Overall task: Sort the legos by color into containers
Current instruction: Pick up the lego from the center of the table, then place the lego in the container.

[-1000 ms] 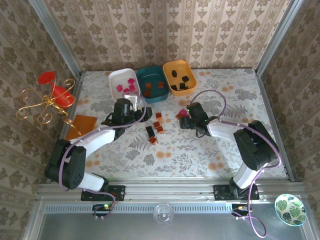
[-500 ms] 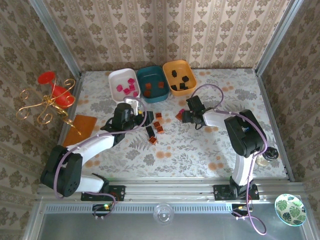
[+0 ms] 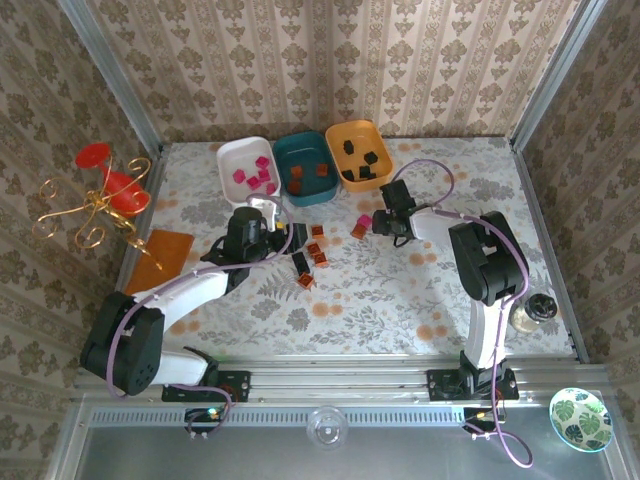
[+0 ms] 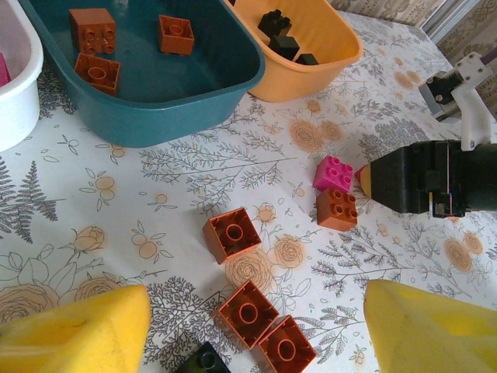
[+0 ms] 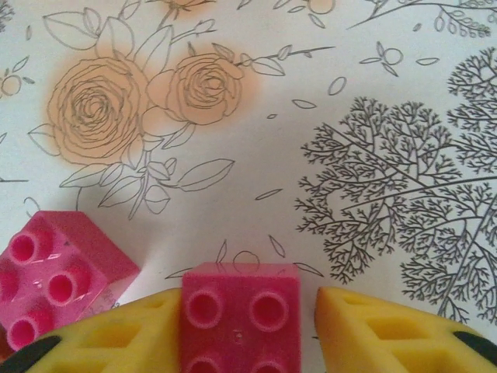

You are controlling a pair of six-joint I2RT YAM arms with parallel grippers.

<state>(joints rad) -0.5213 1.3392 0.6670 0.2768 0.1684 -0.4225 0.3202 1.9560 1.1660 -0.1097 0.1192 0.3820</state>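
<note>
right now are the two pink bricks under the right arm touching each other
Apart. The right wrist view shows a strip of bare table between the middle pink brick and the left pink brick.

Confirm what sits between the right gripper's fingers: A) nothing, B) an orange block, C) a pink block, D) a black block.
C: the right wrist view shows a pink block between the yellow fingers of the right gripper, with a second pink block lying loose beside it.
</note>
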